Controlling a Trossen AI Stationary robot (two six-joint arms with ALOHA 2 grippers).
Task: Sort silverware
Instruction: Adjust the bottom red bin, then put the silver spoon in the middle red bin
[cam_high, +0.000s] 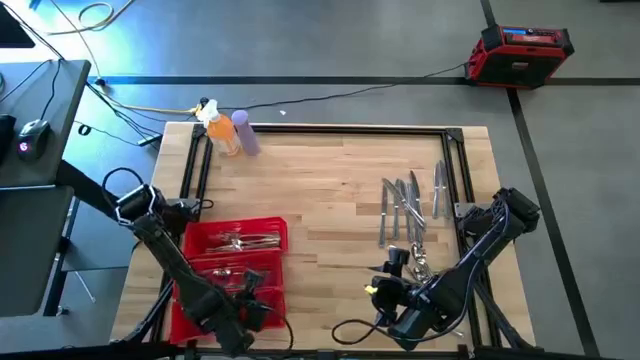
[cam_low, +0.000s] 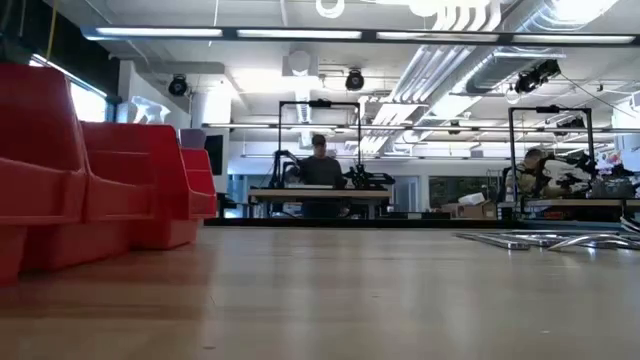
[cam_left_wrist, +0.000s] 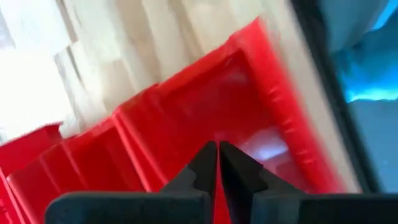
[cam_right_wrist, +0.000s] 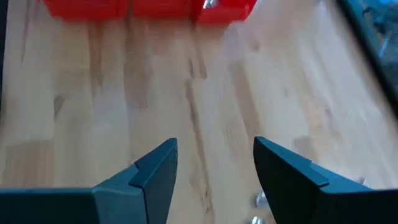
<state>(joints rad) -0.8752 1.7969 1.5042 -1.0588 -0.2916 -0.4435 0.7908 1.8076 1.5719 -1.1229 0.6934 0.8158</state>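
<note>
Left tool (cam_left_wrist: 217, 163) pressed together, empty, over red tray (cam_high: 200, 236) near table's (cam_high: 320, 190) front edge; right tool (cam_right_wrist: 214, 163) spread, low at front; loose silverware (cam_high: 408, 205) just behind it; more silverware in tray.

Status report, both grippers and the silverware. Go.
Left gripper shut, empty, over red plastic tray. Right gripper open, low over bare wood. Loose shiny metal silverware on table's right side. Nothing in the way.

Legible text, labels, brands, numbers, signs: none. No readable marking on the red tray (cam_high: 232, 262), bottles (cam_high: 230, 133), silverware (cam_high: 410, 205), or red case (cam_high: 522, 54) on the floor.
</note>
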